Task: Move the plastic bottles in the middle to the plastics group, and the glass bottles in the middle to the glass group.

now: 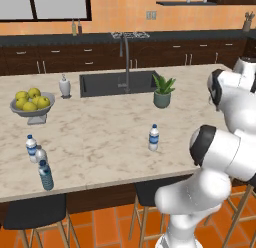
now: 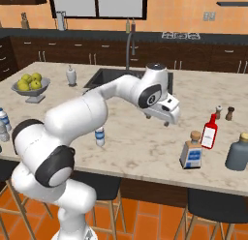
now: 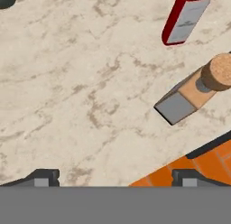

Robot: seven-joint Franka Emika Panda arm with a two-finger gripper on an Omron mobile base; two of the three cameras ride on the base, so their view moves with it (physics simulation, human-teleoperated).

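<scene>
The hand view shows the gripper (image 3: 115, 175) spread wide and empty above the marble counter (image 3: 67, 83), the cork-stoppered glass bottle (image 3: 194, 90) standing just beside the red bottle (image 3: 185, 17) near the counter's edge, while a blue-capped plastic bottle (image 1: 154, 137) stands mid-counter.

The countertop (image 2: 145, 142) is beige marble with brown veins. The red bottle (image 2: 209, 131) wears a white label; the square bottle (image 2: 191, 153) has a tan cork.
</scene>
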